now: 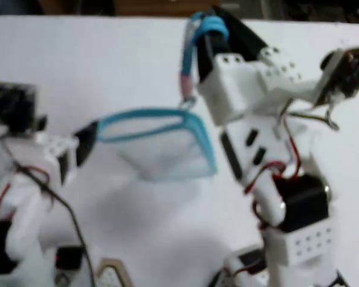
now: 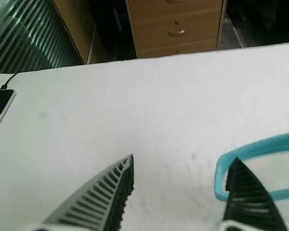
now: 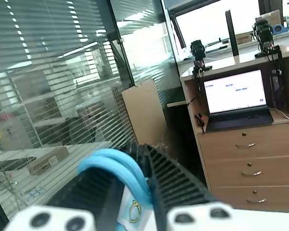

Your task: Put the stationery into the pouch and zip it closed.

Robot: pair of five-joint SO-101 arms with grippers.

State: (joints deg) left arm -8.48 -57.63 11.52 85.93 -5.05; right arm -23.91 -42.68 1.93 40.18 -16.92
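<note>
Nearest me, my left pincer [image 2: 183, 160] stands low over the table [image 1: 107, 60] with its jaws spread wide. One fingertip is just beside the blue-edged corner of the pouch [image 1: 161, 152], and nothing is pinched between the jaws. The pouch, of mesh with blue trim, lies mid-table between my two arms. I cannot tell whether stationery is inside it, nor how far the zip is drawn. Farther off, the blue strap [image 1: 187, 54] rises from the pouch's far corner to my right pincer [image 1: 212, 27], which is raised above the table and clamped on the strap's loop. Beyond the table edge stands a drawer cabinet [image 2: 176, 26].

The step in hand, as I judge it, is the zipping. The next move calls for my left jaws to close on the near corner as an anchor while the right draws the strap along the zip line.
</note>
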